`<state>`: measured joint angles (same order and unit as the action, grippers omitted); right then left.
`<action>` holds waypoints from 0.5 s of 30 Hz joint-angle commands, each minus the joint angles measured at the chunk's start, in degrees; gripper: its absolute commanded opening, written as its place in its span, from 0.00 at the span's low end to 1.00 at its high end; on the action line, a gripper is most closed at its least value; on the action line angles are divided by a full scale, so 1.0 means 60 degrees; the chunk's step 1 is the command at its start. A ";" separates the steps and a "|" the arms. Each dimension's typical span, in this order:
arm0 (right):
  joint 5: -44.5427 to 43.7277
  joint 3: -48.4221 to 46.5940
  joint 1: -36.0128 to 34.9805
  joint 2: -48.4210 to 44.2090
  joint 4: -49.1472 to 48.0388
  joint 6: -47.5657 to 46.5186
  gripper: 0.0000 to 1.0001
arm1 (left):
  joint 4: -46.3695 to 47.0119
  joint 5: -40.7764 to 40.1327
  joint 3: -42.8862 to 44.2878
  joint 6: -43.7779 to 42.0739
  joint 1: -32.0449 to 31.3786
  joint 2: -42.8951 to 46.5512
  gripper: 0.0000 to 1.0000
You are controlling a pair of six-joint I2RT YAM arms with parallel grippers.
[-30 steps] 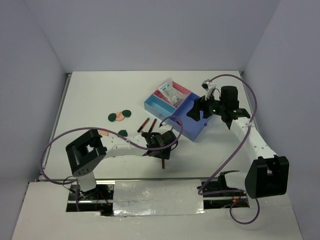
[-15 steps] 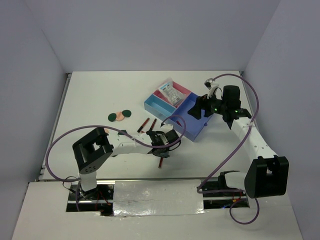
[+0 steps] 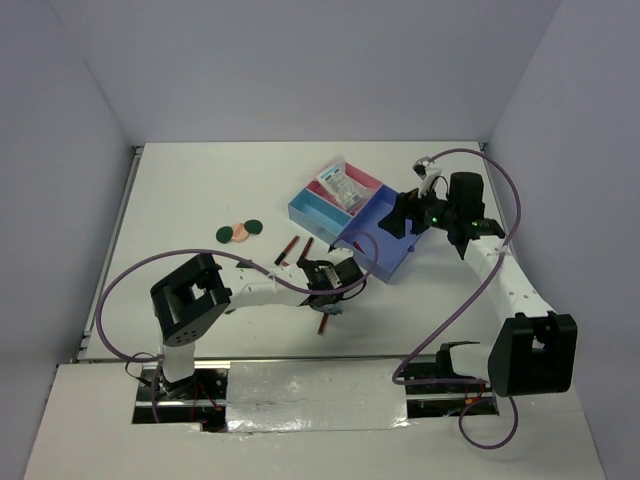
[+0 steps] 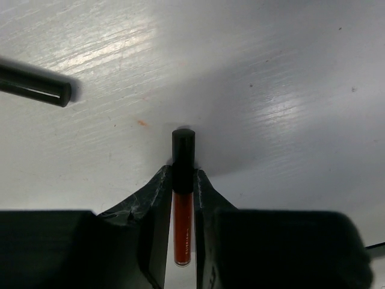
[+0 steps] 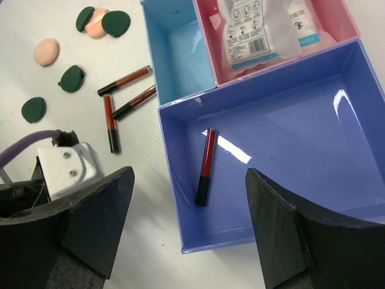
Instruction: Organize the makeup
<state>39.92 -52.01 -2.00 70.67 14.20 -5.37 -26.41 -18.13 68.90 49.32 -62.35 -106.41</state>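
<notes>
Our left gripper [image 4: 182,180] clamps a red stick [image 4: 183,201]; we should lift it level, then carry it toward the tray [image 3: 395,242] at two o'clock. Right gripper [image 5: 189,235] stands apart.

On the table [image 3: 200,190], right of centre, the tray [image 5: 301,150] is sitting. In its far compartment the packets [image 5: 258,27] are lying; in its large right compartment, a single stick [image 5: 205,167]. Just left of the tray three sticks [image 5: 133,102] are lying, the discs [image 5: 115,23] farther left. Nearest, the last stick [image 4: 182,229] is sitting between the fingers of the left gripper [image 4: 182,174].
</notes>
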 commanded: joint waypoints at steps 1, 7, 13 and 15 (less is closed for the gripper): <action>0.0070 -0.0018 0.0230 -0.0324 -0.0330 0.0132 0.82 | 0.0504 0.0267 0.0161 -0.0704 -0.0038 0.0317 0.00; 0.0056 -0.0018 0.0597 -0.0295 -0.0418 0.0337 0.78 | 0.1369 0.0765 0.0307 -0.1407 -0.0024 0.0904 0.00; 0.0055 -0.0077 0.0890 -0.0280 -0.0462 0.0512 0.67 | 0.2072 0.1205 0.0834 -0.2286 0.0079 0.1109 0.00; 0.0143 -0.0106 0.0992 -0.0280 -0.0462 0.0572 0.57 | 0.2451 0.1468 0.0894 -0.2433 0.0181 0.1225 0.00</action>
<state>39.94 -52.01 2.96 70.61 13.98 -3.18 -16.86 -12.03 71.81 38.50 -61.95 -102.19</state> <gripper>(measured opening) 0.591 0.282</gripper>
